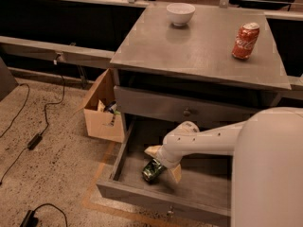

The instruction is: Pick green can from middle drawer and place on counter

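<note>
Speckled stone floor, grey cabinet on it: counter broad, smooth, faintly reflective; middle drawer stands open, a shallow matte wooden box with low walls. White arm reaches in, gripper low over the drawer floor, its 2 cream fingers spread apart with nothing clamped, straddling the green can, which lies angled on its side near the front-left. Judged: thin aluminium, light, slick, easily dented, prone to roll, so pinch gently across the mid-body, not the rims.

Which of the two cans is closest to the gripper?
The green can lying in the middle drawer, right by the gripper; the red can stands up on the counter.
</note>
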You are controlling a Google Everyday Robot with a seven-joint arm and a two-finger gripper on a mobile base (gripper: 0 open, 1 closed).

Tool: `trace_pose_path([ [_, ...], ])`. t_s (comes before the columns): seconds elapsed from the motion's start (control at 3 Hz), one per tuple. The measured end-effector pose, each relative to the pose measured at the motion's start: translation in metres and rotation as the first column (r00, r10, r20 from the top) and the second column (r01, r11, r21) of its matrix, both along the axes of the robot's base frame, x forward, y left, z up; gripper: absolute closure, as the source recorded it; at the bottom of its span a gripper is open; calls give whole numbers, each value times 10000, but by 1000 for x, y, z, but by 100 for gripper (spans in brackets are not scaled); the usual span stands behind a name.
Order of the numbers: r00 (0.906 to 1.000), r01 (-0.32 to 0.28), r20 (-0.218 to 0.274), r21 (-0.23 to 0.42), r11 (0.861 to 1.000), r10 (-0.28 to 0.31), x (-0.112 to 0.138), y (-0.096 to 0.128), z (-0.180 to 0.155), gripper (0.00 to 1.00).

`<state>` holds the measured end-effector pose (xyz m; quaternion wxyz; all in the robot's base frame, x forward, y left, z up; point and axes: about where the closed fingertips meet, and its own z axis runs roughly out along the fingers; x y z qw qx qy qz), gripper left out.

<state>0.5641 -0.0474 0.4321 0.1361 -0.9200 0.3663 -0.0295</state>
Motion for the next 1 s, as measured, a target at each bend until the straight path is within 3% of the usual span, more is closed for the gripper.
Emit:
trace_pose_path([
  [0.33,9984,504,-226,-471,9976,-515,9,9,-21,0],
  [1.0,9928,776,-857,-703,9945,-835,11,16,-50,41],
])
